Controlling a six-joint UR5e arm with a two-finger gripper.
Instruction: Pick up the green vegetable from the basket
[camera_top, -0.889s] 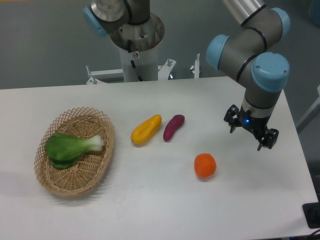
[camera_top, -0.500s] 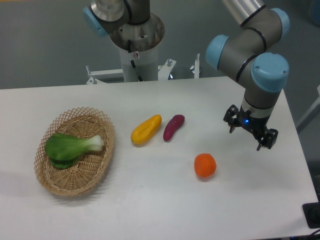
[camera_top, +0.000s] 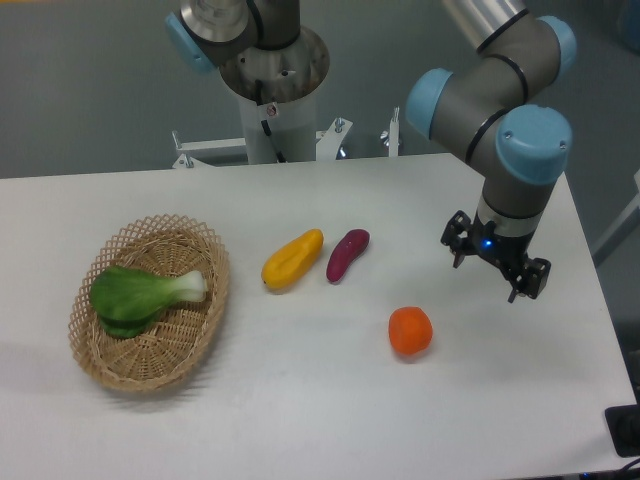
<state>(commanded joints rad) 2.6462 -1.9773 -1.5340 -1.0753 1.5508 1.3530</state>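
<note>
lying in the basket (camera_top: 200, 330), green vegetable (camera_top: 140, 294) sits well apart from fingers (camera_top: 526, 281).

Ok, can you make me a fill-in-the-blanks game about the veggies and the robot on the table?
1. The green vegetable lies inside the ____.
2. The purple vegetable lies right next to the ____ vegetable.
3. The thing on the table nearest the gripper is the round ____ one.
4. The gripper holds ____ between its fingers.

Missing words: basket; yellow; orange; nothing
</note>
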